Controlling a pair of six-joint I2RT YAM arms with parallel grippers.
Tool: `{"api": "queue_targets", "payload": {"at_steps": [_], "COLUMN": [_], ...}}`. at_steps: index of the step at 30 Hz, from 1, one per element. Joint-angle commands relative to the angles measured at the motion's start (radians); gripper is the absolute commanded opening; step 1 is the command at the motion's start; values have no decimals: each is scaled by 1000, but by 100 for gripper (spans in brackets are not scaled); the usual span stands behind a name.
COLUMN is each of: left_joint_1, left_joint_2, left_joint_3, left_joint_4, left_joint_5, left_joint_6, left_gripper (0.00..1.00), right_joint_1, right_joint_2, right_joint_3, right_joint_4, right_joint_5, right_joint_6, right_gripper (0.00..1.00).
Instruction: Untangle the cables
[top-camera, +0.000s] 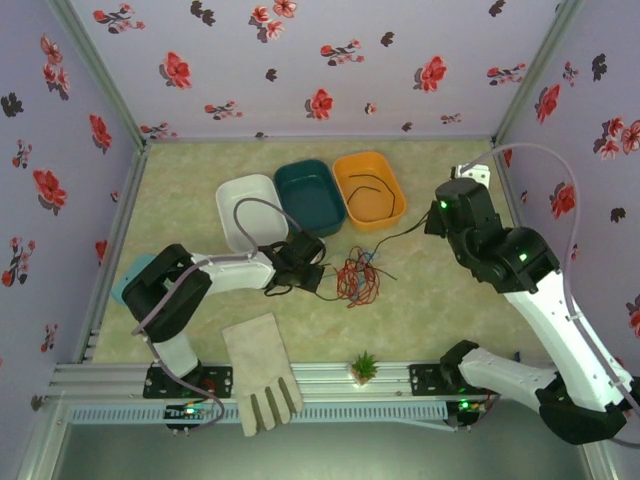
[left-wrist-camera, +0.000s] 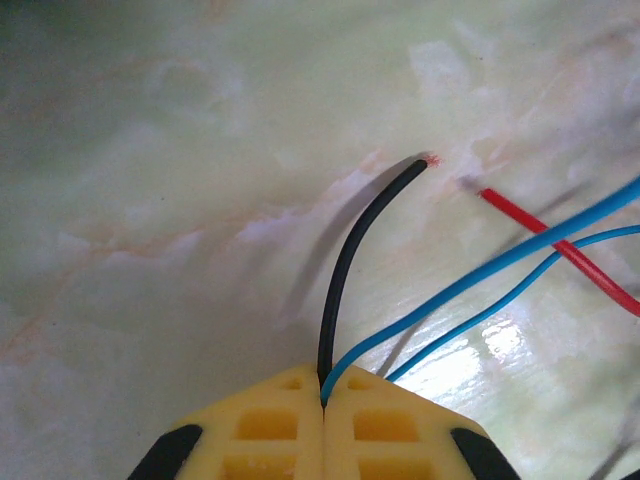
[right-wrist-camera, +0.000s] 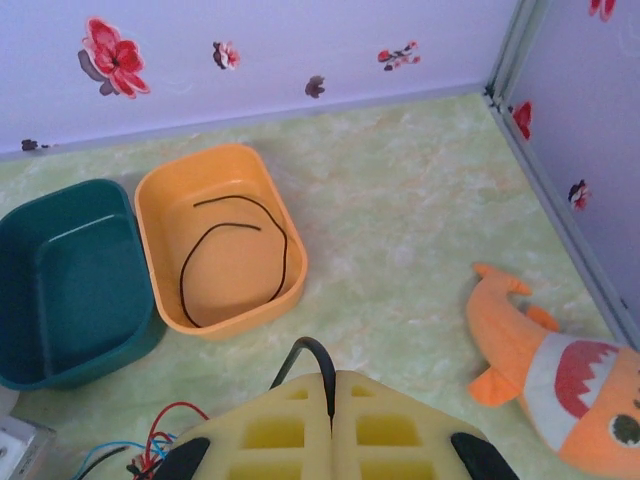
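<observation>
A tangle of red, blue and black cables (top-camera: 358, 280) lies mid-table. My left gripper (top-camera: 315, 272) sits just left of it. In the left wrist view its yellow jaws (left-wrist-camera: 323, 395) are shut on a black cable (left-wrist-camera: 345, 260) and a blue cable (left-wrist-camera: 480, 275) together. The black cable's free end curves up ahead, and a red cable (left-wrist-camera: 560, 250) lies to the right. My right gripper (right-wrist-camera: 331, 385) is shut on a black cable (right-wrist-camera: 318, 352) that arches out of the jaws. This cable (top-camera: 400, 238) runs from the tangle toward the right gripper (top-camera: 432, 222).
White (top-camera: 250, 210), teal (top-camera: 310, 195) and orange (top-camera: 368, 190) bins stand in a row behind the tangle. A separate black cable (right-wrist-camera: 283, 250) lies in the orange bin (right-wrist-camera: 160, 260). An orange plush fish (right-wrist-camera: 560, 370) lies at right. A glove (top-camera: 262, 372) and small plant (top-camera: 365, 367) sit at the front edge.
</observation>
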Motion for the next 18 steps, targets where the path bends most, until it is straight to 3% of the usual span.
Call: {"api": "queue_targets", "payload": {"at_steps": [1, 18], "left_joint_1": [-7, -13], "left_joint_2": [-15, -53], "left_joint_3": [-28, -42], "left_joint_4": [-56, -24], "left_joint_5": [-29, -28], "left_joint_6": [8, 20], "left_gripper": [0, 0], "right_joint_1": [-6, -12], "right_joint_2": [10, 90], "right_joint_3": [57, 210], "right_joint_4": [6, 42], "right_joint_5": [61, 27], "right_joint_6": [-49, -127], "right_gripper": [0, 0]}}
